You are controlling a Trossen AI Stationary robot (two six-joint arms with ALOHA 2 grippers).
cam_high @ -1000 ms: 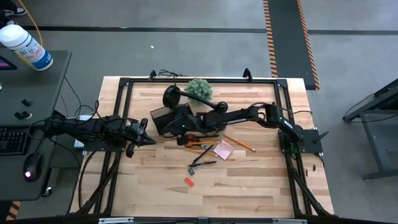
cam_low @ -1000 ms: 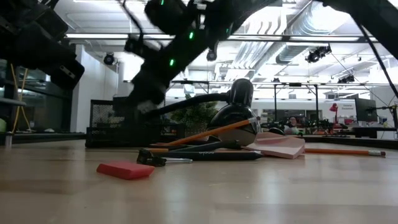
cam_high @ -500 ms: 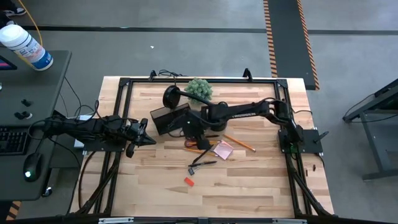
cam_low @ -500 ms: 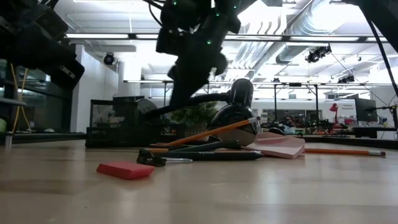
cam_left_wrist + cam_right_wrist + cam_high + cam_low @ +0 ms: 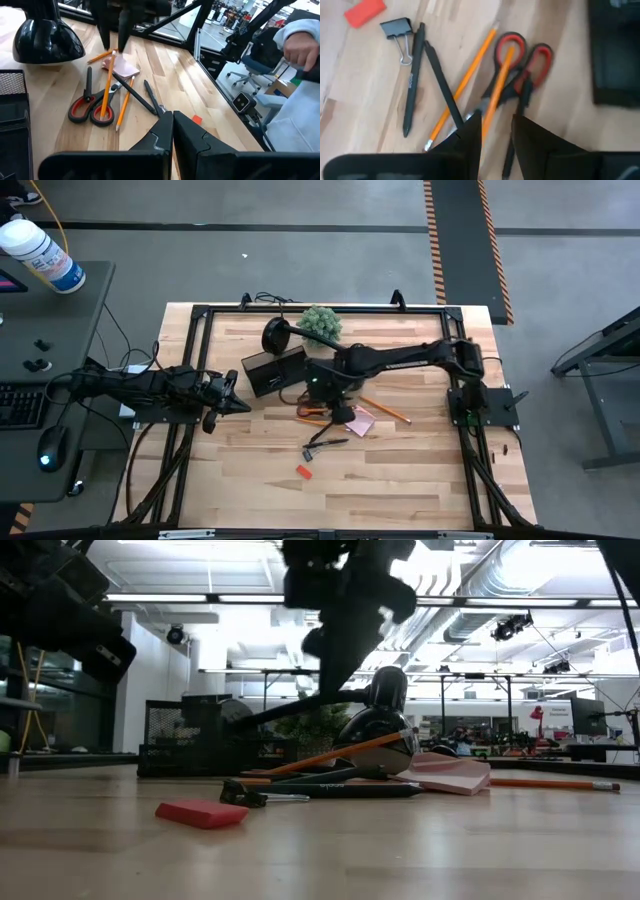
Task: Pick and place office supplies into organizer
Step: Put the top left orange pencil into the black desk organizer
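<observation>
From above, the right gripper (image 5: 333, 392) hangs over the pile of supplies in the middle of the picture, with the scissors (image 5: 312, 413) and the pink sticky-note pad (image 5: 359, 421) just below it. The organizer (image 5: 262, 372) sits to the left of the pile. The left gripper (image 5: 238, 406) waits at the left side of the table, fingers together.

From table height, the right gripper is up high over the pile, and the red eraser (image 5: 201, 812) lies in front.

In the right wrist view, the fingers (image 5: 470, 131) are a little apart with nothing between them. An orange pencil (image 5: 496, 95) lies across the scissors, straight ahead.

I think the arm is lining up a pick. Next it should go down and close on one pencil only.
</observation>
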